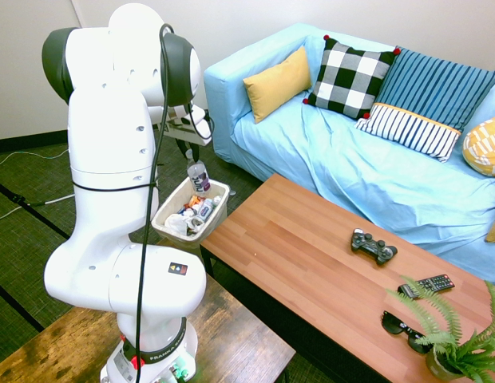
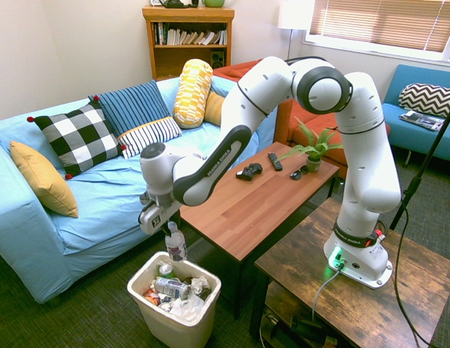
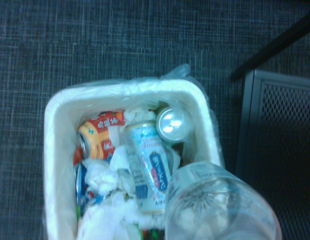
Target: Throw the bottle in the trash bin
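Observation:
The bottle (image 2: pixel 176 243) is clear plastic with a dark label band, and it hangs upright by its neck from my gripper (image 2: pixel 169 226), which is shut on it. It hovers just above the trash bin (image 2: pixel 153 307), near the bin's back rim. The white bin stands on the dark carpet and holds cans, wrappers and crumpled paper. From the other side, the bottle (image 1: pixel 198 176) hangs over the bin (image 1: pixel 221 189), below the gripper (image 1: pixel 191 156). In the wrist view the bottle's base (image 3: pixel 220 205) fills the lower right, over a corner of the bin (image 3: pixel 120 90).
A long wooden coffee table (image 2: pixel 247 203) stands right beside the bin, with a game controller (image 1: pixel 373 246), a remote (image 1: pixel 425 284), sunglasses (image 1: pixel 403 329) and a potted fern (image 1: pixel 455 343) on it. A blue sofa (image 1: pixel 351 159) with cushions lies behind. A dark mesh panel (image 3: pixel 280 135) stands next to the bin.

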Available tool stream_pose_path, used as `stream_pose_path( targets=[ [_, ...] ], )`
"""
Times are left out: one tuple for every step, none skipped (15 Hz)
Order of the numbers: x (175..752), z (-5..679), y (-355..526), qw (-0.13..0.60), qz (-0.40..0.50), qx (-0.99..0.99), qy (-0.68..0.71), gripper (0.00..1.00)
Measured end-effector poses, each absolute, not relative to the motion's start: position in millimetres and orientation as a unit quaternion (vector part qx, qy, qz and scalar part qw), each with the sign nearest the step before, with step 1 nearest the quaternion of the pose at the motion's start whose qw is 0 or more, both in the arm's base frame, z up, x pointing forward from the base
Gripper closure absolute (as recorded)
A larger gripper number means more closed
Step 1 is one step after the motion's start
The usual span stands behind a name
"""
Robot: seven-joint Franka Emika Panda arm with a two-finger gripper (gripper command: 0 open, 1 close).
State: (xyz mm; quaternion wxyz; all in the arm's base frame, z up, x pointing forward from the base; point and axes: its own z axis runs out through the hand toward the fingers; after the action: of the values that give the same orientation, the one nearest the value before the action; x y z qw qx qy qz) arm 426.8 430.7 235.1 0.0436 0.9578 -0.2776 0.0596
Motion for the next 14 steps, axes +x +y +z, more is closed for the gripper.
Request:
stream_pose_path(
  targets=[
    [424.9,219.6,429.9,0.053,0.059,0.959,-0.271,0.0],
    [427.0,208.2,426.5,0.057,0.057,0.959,-0.271,0.0],
    [430.7,200.8,422.6,0.058,0.057,0.959,-0.273,0.0],
    [434.5,197.0,420.3,0.059,0.057,0.958,-0.276,0.0],
    [437.0,194.5,418.7,0.06,0.057,0.957,-0.277,0.0],
    [438.2,193.1,418.0,0.061,0.057,0.957,-0.278,0.0],
    [439.2,192.2,417.6,0.061,0.057,0.957,-0.279,0.0],
    [439.7,191.3,417.6,0.062,0.056,0.956,-0.28,0.0],
    [440.6,190.9,418.2,0.061,0.056,0.956,-0.28,0.0],
    [441.4,190.9,418.9,0.06,0.056,0.956,-0.281,0.0],
    [442.5,191.2,419.4,0.059,0.055,0.956,-0.283,0.0],
    [443.8,191.6,419.8,0.058,0.055,0.955,-0.284,0.0],
    [444.8,192.0,420.0,0.057,0.055,0.955,-0.286,0.0],
    [445.7,192.7,420.0,0.056,0.055,0.955,-0.287,0.0]
  ],
)
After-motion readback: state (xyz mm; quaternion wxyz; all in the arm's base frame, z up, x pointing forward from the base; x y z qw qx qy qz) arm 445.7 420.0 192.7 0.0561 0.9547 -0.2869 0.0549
